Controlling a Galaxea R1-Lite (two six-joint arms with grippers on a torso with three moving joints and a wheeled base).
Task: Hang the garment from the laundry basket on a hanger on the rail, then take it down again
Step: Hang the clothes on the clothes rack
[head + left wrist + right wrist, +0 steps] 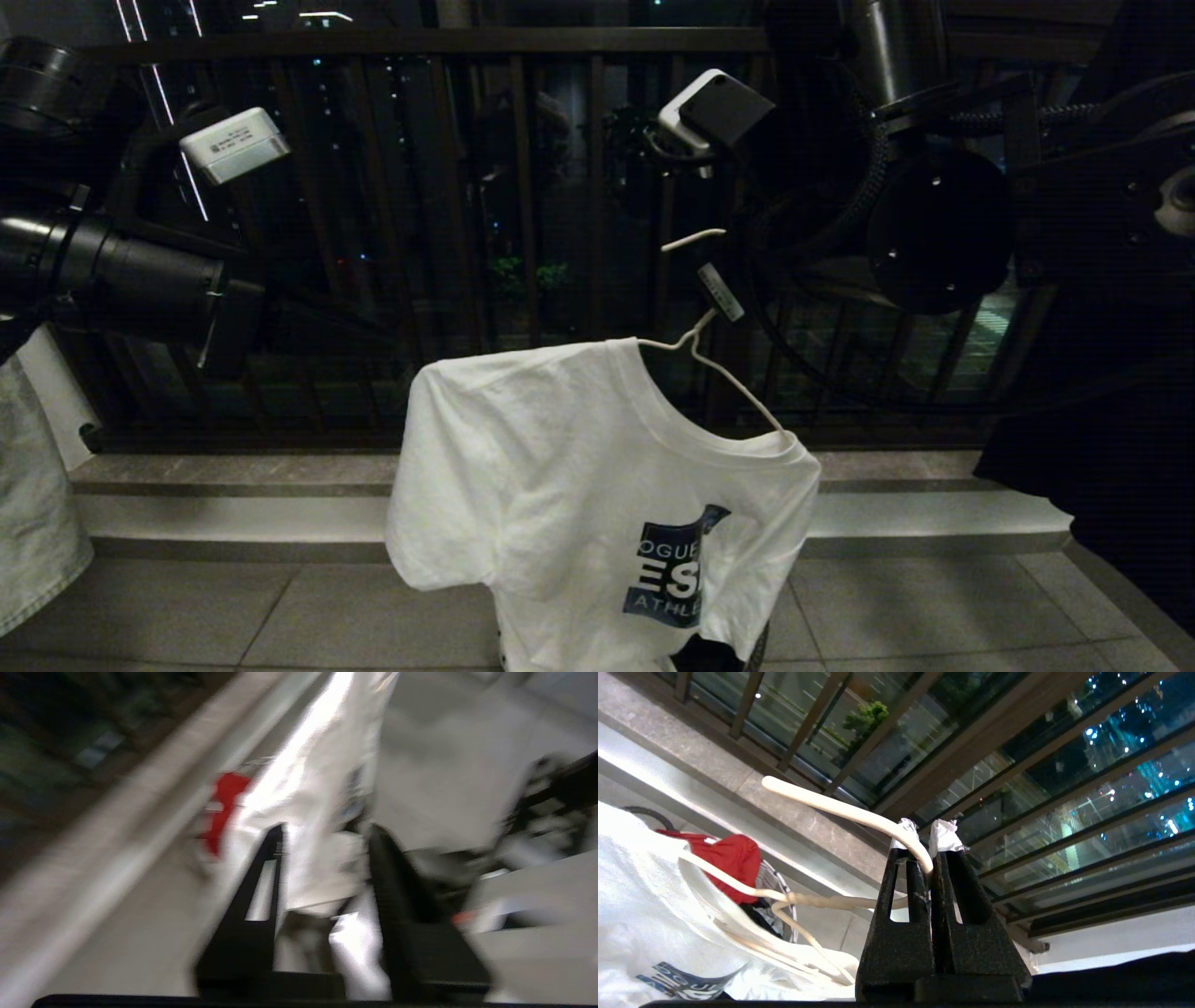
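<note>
You see one garment on one hanger, right gripper jaws clamping its hook, left gripper jaws apart.

The garment is white, with a dark blue chest print carrying pale lettering. The hanger is thin and off-white — cream in the right wrist view. The right gripper has black fingers tipped with white tape. A red cloth shows beside the shirt. Floor tiles are grey; the balcony railing is dark brown — a pale denim piece hangs far left.
</note>
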